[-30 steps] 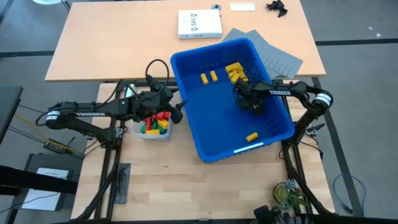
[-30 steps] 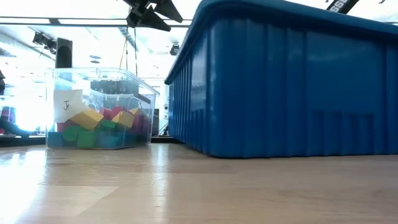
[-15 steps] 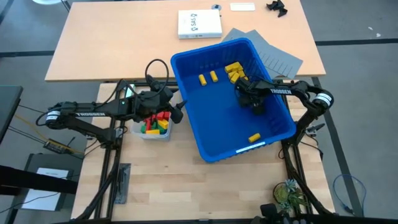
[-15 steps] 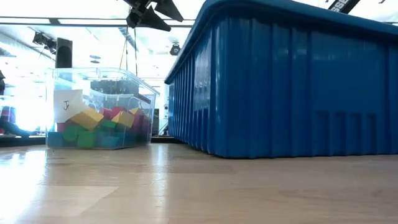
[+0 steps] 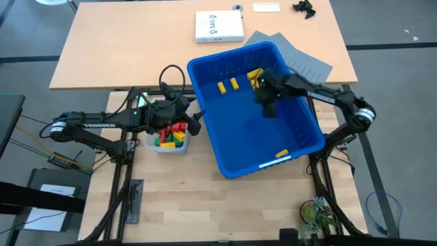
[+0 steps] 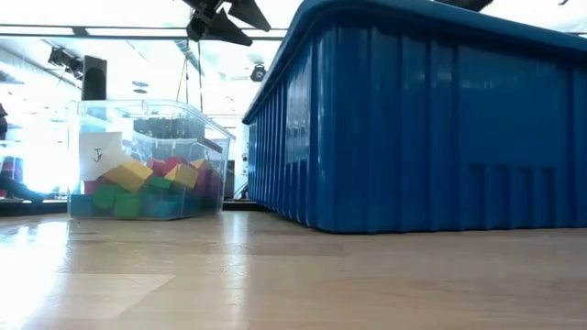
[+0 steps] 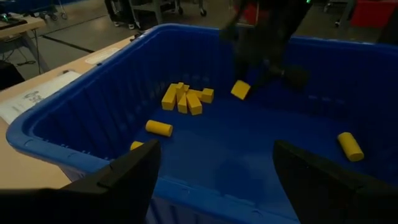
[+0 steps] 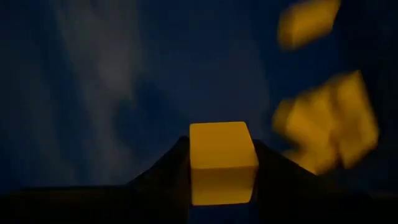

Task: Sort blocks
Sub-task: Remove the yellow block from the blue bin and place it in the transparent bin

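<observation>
Several yellow blocks lie on the floor of the big blue bin: two near its far wall, a cluster beside them, and one near its front wall. My right gripper hangs inside the bin above the floor, shut on a yellow cube. My left gripper stands open at the bin's left rim, above the clear tub of red, yellow, green and blue blocks, with nothing between its fingers. My right gripper pinches the yellow cube by two opposite side faces between its two fingers. The fingers come steeply from above, slanting down. The cube hangs lifted clear of the bin floor, a little tilted.
The clear tub stands on the table just left of the bin. Behind the bin, on the far table, lie a white box and grey sheets. The wooden table in front of the bin is bare.
My right gripper has risen from the bin floor and gone a little toward the bin's far wall, its wrist rolling as it went. The yellow cube has come up with it, lifted clear of the floor. My left arm has kept still.
</observation>
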You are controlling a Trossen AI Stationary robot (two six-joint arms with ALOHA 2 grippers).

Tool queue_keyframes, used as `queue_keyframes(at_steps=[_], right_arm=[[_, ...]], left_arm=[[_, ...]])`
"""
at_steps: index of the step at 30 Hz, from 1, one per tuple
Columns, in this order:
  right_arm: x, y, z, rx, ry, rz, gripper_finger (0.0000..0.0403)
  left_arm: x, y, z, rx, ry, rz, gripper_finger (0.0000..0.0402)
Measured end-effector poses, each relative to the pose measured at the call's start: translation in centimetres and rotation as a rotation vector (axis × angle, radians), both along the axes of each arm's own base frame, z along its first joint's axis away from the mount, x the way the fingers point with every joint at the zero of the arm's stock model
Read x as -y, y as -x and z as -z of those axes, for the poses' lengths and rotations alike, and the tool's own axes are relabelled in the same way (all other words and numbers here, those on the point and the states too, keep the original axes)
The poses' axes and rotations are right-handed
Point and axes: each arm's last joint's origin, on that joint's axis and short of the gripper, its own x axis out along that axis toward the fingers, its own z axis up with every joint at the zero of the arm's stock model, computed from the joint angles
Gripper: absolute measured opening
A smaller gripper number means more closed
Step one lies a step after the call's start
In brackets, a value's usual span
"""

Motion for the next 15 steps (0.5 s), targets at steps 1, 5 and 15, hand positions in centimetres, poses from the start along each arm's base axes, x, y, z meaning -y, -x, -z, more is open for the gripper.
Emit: queue_keyframes(at_steps=[1, 5, 15], right_arm=[[-0.3, -0.3, -1.3, 0.08, -0.022, -0.009, 0.0127], [-1.5, -1.4, -6.0, 0.41, -0.159, -0.024, 0.0127], [-3.5, -4.0, -10.5, 0.906, -0.712, -0.069, 0.0127]], left_arm=[[0.0, 0.0, 0.0, -0.005, -0.008, 0.001, 0.0319], [-0.2, -0.1, -0.3, 0.022, -0.014, -0.009, 0.0319], [1.5, -2.3, -1.2, -0.021, -0.394, 0.279, 0.0319]])
